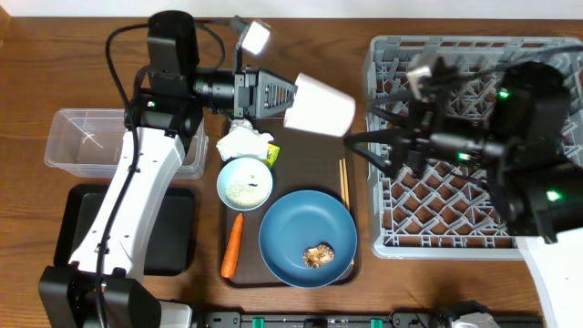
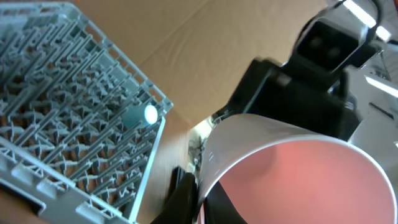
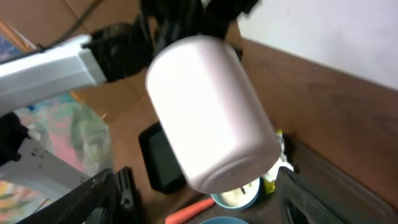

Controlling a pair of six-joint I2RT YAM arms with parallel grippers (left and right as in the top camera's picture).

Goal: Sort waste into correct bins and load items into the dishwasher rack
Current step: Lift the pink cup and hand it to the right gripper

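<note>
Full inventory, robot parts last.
cup: 1, pinkish-white, in left gripper
serving tray: 1, brown, centre
plate: 1, blue, tray front-right
scrap: 1, brown, on plate
bowl: 1, white, holds rice, tray left
carrot: 1, orange, tray front-left
paper: 1, white, green-yellow wrapper, tray back-left
chopsticks: 2, wood, tray right
tub: 1, clear, left
black tray: 1, black, in front of tub
rack: 1, grey, right
left gripper: shut on cup
right gripper: open, beside cup

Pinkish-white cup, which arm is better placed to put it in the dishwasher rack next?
Right, probably. The right gripper is open beside the base of the pinkish-white cup, with that arm over the dishwasher rack. The left gripper holds the cup, stretched out short of the rack.
</note>
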